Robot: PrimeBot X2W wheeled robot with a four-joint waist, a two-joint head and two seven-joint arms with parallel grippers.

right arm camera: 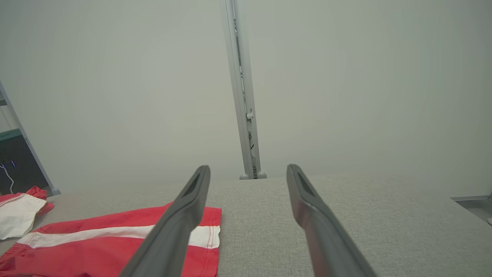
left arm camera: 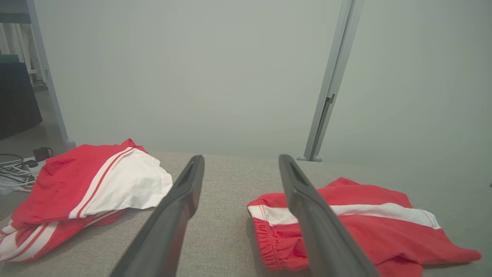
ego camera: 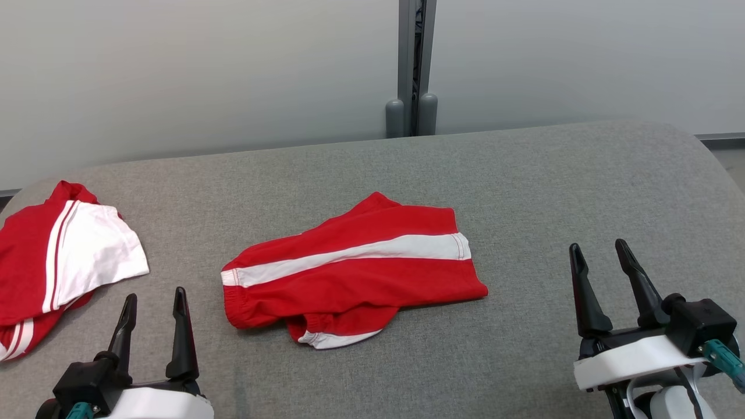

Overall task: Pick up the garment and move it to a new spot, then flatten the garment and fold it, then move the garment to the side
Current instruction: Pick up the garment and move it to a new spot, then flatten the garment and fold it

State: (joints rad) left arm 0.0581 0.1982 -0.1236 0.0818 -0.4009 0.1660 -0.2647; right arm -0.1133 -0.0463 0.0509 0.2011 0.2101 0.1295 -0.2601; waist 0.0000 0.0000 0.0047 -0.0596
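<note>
While the red shorts point(ego camera: 355, 273) lie loosely doubled and rumpled at the middle of the grey table point(ego camera: 553, 192), the left gripper point(ego camera: 155, 294) and right gripper point(ego camera: 598, 244) hover well apart from them, spread wide, empty. Flattening, folding, shifting aside: all seemingly ahead.

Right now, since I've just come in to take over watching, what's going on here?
Nothing is being handled at this moment. The robot's left claw and right claw are both open and empty at the near edge of the grey table. The red shorts with a white stripe lie loosely rumpled in the middle, between the two claws and untouched. A second red and white garment sits bunched at the robot's far left.
</note>
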